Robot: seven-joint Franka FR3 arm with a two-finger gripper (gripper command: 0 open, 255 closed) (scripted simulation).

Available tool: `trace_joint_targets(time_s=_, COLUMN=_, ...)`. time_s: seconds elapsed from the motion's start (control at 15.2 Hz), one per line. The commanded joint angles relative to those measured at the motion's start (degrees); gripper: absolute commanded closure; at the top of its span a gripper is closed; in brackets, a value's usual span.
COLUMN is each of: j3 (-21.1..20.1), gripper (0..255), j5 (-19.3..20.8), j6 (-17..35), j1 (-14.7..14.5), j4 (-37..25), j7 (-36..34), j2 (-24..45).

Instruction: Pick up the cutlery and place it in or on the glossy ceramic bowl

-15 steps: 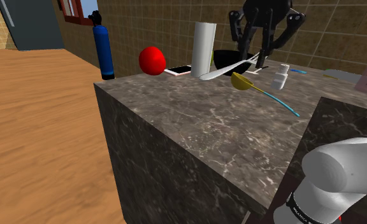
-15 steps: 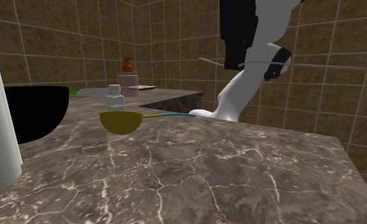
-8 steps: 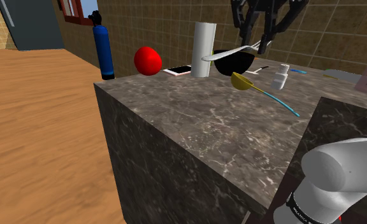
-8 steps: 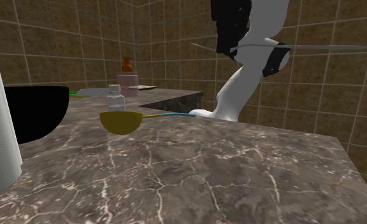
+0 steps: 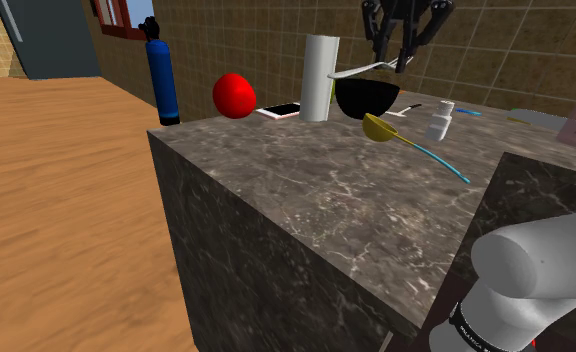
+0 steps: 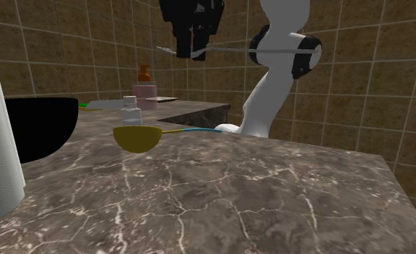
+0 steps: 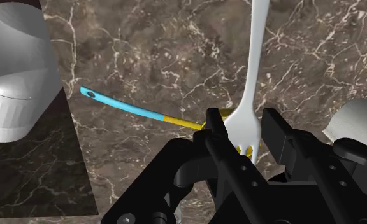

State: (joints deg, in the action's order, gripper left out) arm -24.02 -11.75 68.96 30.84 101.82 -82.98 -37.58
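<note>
So the pick looks finished to us: the gripper [image 7: 246, 132] has its jaws pinching the white fork [image 7: 255, 63] just above the tines, and the handle runs straight out from the jaws, level and well clear of the marble counter [image 5: 306, 170]. In the shoulder view the fork [image 5: 361, 70] hangs in the air with its free end reaching over the rim of the glossy black bowl [image 5: 368, 97], while the gripper [image 5: 401, 62] itself sits higher and a little to one side of it. Directly beneath the jaws we see not the bowl but the yellow scoop [image 5: 381, 127], whose blue handle [image 7: 131, 109] trails away under the fingers. The second exterior view agrees, with the gripper [image 6: 192, 36] high above the scoop [image 6: 136, 137] and the bowl [image 6: 44, 126] off to the left of it.

We judge the carry about half done. What remains is to bring the jaws over the bowl's opening, come down close to it, and let go. Since the fork is long and held near one end, we would want most of its length over the bowl before opening, or it may tip out over the rim.
</note>
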Motion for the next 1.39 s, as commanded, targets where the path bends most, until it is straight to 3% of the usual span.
trace_joint_targets(time_s=0.0, j3=0.95, gripper=255, j5=1.51, j6=1.38, j1=0.82, j4=-0.68, j7=1.93, j2=2.35)
trace_joint_targets(time_s=0.73, j3=4.57, gripper=255, j5=8.53, j6=5.87, j1=5.21, j4=-10.85, j7=9.91, j2=18.2)
trace_joint_targets(time_s=1.32, j3=5.69, gripper=255, j5=14.38, j6=5.2, j1=7.66, j4=-28.2, j7=14.24, j2=35.67)
